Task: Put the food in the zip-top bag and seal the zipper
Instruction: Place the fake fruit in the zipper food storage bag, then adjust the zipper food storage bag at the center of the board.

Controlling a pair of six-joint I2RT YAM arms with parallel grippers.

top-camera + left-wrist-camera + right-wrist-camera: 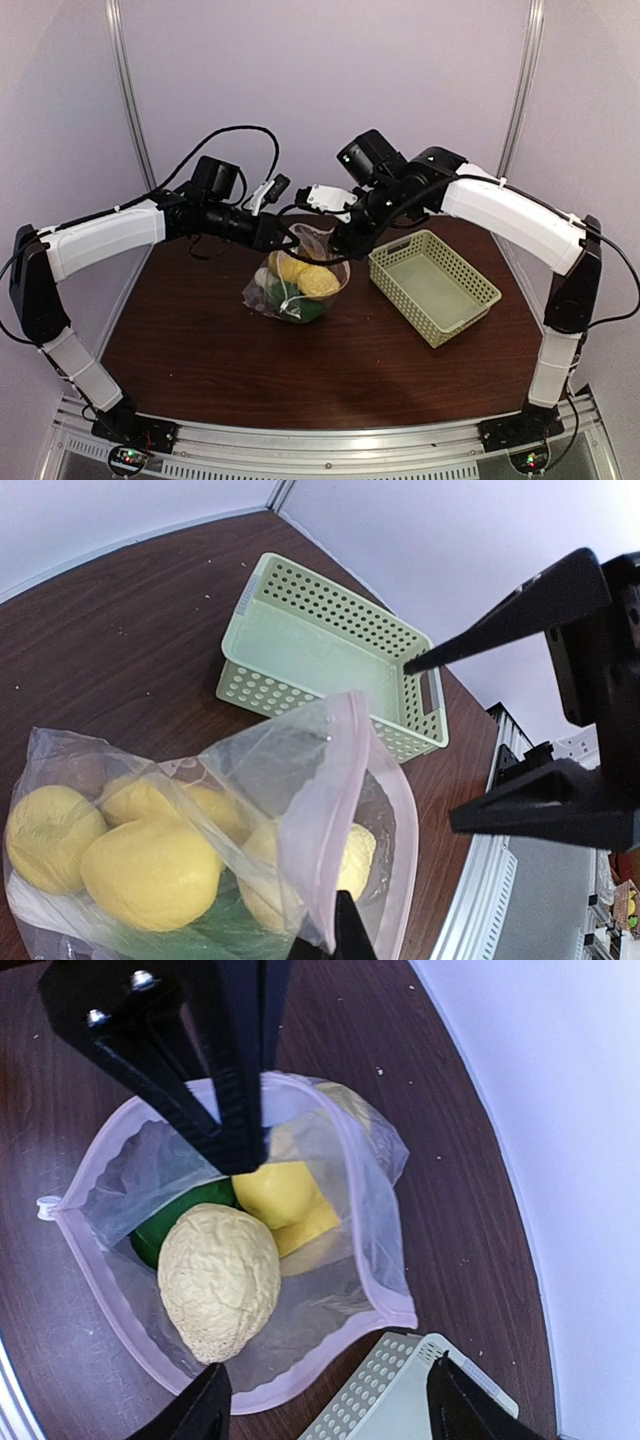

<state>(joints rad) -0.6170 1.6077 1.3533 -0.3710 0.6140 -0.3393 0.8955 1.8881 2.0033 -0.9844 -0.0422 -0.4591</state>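
The clear zip-top bag (pixel 297 287) stands on the table with its mouth open upward. My left gripper (pixel 291 238) is shut on the bag's upper rim and holds it up; the pinch shows in the left wrist view (pixel 340 935). Inside lie the pale bumpy potato (pixel 220 1280), yellow lemon-like pieces (pixel 285 1200) and a green piece (pixel 175 1222). The pink zipper strip (pixel 300 1375) runs round the mouth, its white slider tab (pixel 45 1205) at one end. My right gripper (pixel 325 1410) is open and empty just above the bag's mouth (pixel 345 238).
A pale green lattice basket (pixel 436 285) stands right of the bag, nothing visible in it; its corner (pixel 410 1390) lies just under my right gripper. White walls close in behind and at both sides.
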